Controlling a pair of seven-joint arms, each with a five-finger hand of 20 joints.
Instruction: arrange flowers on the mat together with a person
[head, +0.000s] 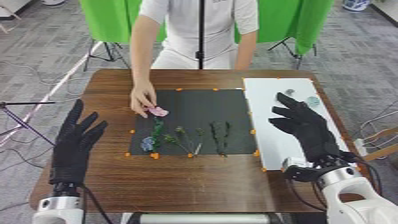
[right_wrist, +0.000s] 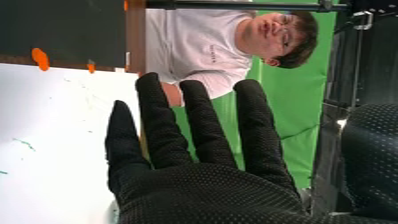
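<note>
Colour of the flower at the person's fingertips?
Pink; clearest in the head view, where the flower touches the dark mat.

This looks like a robotics lab or test room. Two white robot arms (head: 351, 192) reach over the near side of a brown wooden surface (head: 178, 187), where bits of orange tape (head: 155, 156) mark out positions. Beyond the surface, green backdrop cloth (head: 107, 20) hangs behind the seated person (head: 213, 30), with black stand legs (head: 110, 53) beneath it. Loose cables (head: 22, 161) trail across the grey floor (head: 44, 57) to the left of the surface.
</note>
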